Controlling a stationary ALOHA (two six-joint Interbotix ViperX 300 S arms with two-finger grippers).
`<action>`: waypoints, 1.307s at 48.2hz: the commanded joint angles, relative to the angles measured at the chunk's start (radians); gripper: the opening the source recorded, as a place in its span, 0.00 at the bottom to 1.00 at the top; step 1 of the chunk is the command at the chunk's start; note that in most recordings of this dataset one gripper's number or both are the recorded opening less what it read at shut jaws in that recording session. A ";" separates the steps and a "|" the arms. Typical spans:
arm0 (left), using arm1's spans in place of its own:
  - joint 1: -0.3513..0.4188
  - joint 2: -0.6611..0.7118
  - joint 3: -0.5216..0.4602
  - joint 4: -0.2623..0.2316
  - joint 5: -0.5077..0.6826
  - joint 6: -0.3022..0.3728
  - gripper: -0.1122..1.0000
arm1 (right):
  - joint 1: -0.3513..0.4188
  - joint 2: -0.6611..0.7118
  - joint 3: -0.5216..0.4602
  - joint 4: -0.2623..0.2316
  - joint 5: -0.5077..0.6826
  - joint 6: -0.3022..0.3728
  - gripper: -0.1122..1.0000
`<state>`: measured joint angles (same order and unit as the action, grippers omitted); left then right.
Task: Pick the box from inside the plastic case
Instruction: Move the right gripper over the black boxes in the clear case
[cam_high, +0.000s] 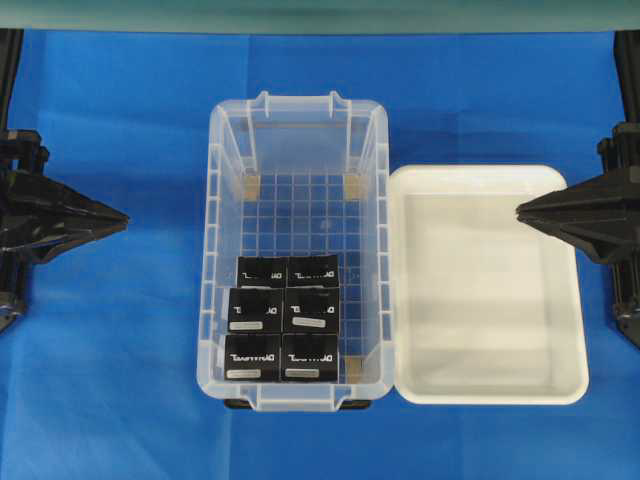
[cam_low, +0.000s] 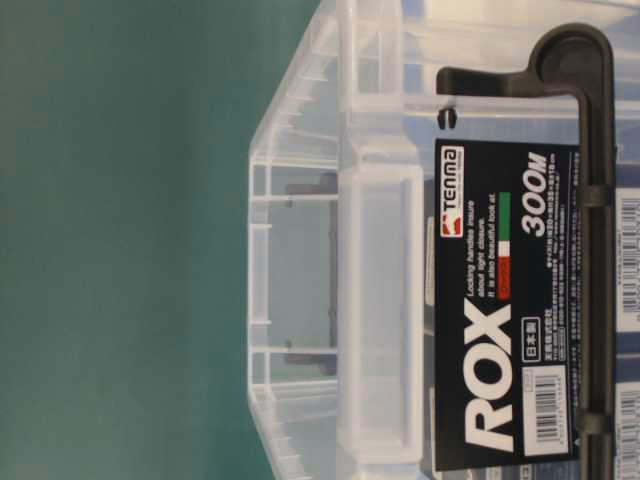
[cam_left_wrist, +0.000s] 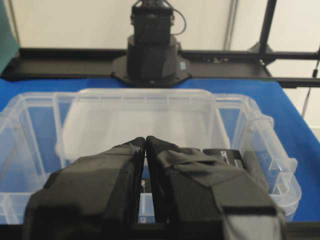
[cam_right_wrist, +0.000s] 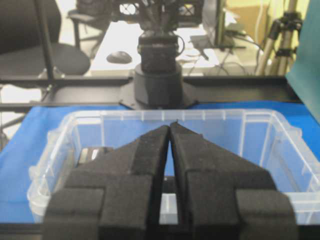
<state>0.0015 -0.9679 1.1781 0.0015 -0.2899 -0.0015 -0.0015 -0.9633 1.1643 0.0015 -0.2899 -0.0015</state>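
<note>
Plastic case (cam_high: 298, 250) sits at centre of the blue cloth (cam_high: 120, 350), long axis running twelve to six in the overhead view. Six black boxes (cam_high: 285, 318) are packed two wide and three deep against the case's six o'clock end wall, sides touching, white lettering and pale label strips facing up; the left box of the row toward twelve o'clock lies nearest the left arm. Gridded floor toward twelve o'clock is bare. White tray (cam_high: 488, 283) lies at three o'clock, its rim touching the case's rim, nothing in it. Open cloth lies on the nine o'clock side. Left gripper (cam_high: 124, 215) hangs at nine o'clock, well apart from the case, tips pressed together, holding nothing. Right gripper (cam_high: 520, 210) hangs at three o'clock over the tray's outer edge, fingers likewise closed to a point, empty.
</note>
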 joint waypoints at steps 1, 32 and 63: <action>-0.005 0.011 -0.023 0.012 0.002 -0.023 0.23 | 0.006 -0.003 -0.023 0.008 -0.008 0.015 0.23; 0.017 -0.021 -0.094 0.014 0.204 -0.043 0.05 | 0.002 0.314 -0.466 0.084 0.637 0.064 0.10; 0.043 -0.052 -0.106 0.014 0.227 -0.043 0.05 | 0.031 0.931 -1.108 0.086 1.318 0.046 0.11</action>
<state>0.0414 -1.0232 1.0983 0.0123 -0.0614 -0.0460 0.0261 -0.0828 0.1150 0.0828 0.9403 0.0491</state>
